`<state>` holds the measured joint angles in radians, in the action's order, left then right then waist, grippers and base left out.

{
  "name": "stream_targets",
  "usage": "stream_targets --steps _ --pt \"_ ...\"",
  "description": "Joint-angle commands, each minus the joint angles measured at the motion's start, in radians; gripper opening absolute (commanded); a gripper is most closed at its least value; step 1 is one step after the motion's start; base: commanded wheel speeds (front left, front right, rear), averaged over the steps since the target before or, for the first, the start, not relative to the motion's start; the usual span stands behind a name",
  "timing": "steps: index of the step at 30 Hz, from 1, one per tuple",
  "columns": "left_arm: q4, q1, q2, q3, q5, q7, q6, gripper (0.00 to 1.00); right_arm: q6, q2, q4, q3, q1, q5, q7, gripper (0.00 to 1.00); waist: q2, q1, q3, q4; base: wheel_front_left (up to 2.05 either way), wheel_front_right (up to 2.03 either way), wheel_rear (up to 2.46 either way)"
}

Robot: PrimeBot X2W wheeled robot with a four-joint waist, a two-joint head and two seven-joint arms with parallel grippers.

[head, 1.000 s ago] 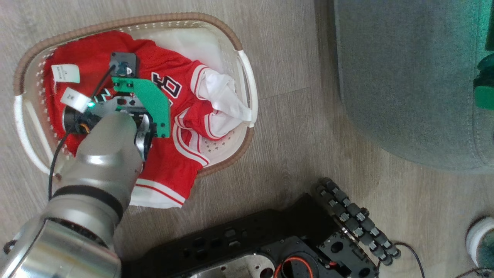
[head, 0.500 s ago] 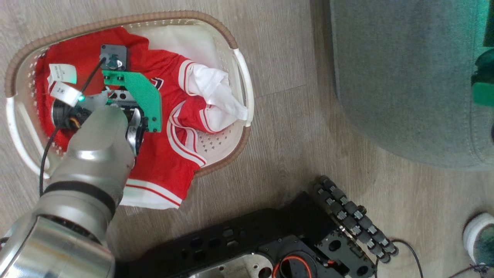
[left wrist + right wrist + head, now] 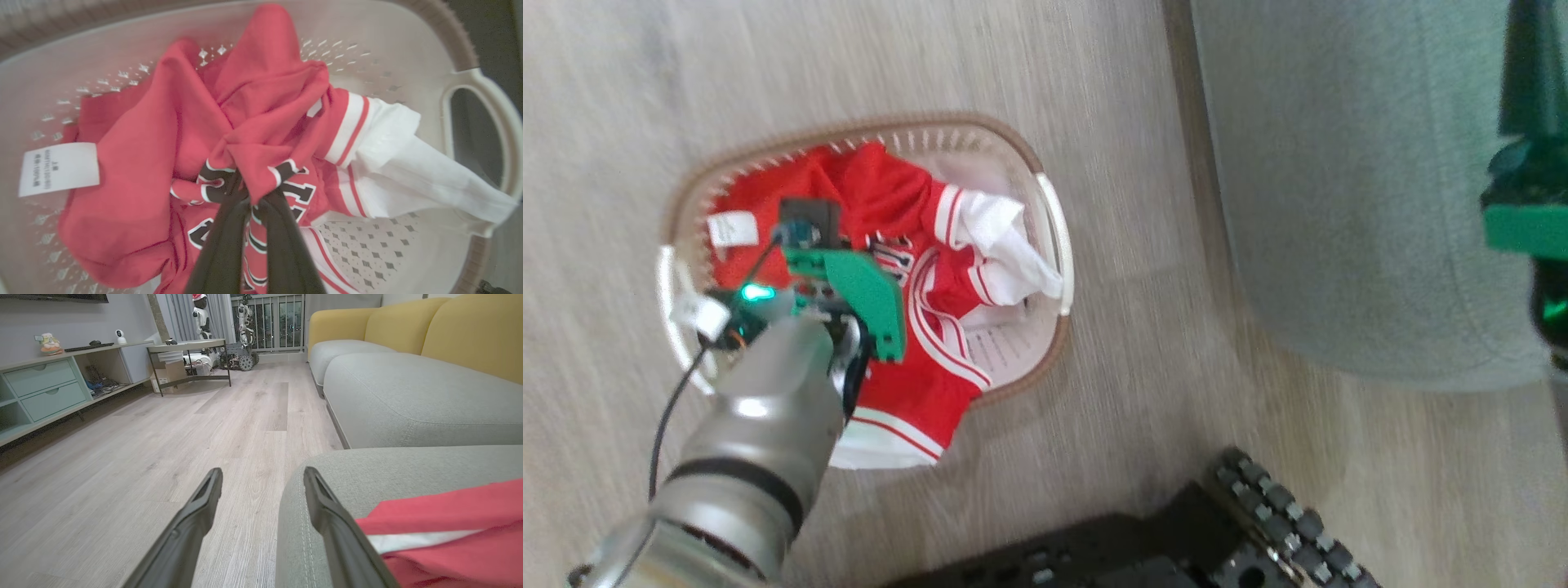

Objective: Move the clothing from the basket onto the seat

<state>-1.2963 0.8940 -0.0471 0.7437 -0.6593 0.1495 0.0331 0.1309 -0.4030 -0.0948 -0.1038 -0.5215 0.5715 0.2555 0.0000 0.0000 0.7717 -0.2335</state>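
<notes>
Your red, white-trimmed clothing (image 3: 261,102) sits bunched in the white basket (image 3: 1055,237), pinched in the left hand (image 3: 247,200); another red striped piece (image 3: 449,522) lies on the grey seat (image 3: 388,469).

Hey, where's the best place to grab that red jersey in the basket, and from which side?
Grip the raised fold by the black lettering on the jersey, coming straight down from above: the basket walls block the sides, and that bunched ridge stands up for pinching. The left hand is shut on it there.
</notes>
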Motion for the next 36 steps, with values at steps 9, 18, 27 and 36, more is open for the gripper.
stream_targets --steps 9,18,27,36 --pt "0.111 -0.168 -0.003 0.045 -0.062 0.084 -0.049 0.00 0.000 -0.014 0.035 -0.045 0.158 -0.022 0.006 1.00 0.0000 0.0000 -0.368 0.103 0.00 0.00 0.00" --pt "0.185 -0.226 -0.003 0.045 -0.078 0.111 -0.054 0.00 0.000 0.009 0.068 -0.036 0.248 -0.039 0.006 1.00 0.0000 0.0000 -0.535 0.145 0.00 0.00 0.00" --pt "0.496 -0.307 -0.064 -0.045 0.014 0.112 -0.013 0.00 0.000 0.057 0.086 -0.032 0.334 -0.059 0.006 1.00 0.0000 0.0000 -0.649 0.185 0.00 0.00 0.00" --pt "0.823 -0.339 -0.124 -0.079 0.075 0.109 0.030 0.00 0.000 0.071 0.095 -0.049 0.379 -0.073 0.006 1.00 0.0000 0.0000 -0.705 0.217 0.00 0.00 0.00"
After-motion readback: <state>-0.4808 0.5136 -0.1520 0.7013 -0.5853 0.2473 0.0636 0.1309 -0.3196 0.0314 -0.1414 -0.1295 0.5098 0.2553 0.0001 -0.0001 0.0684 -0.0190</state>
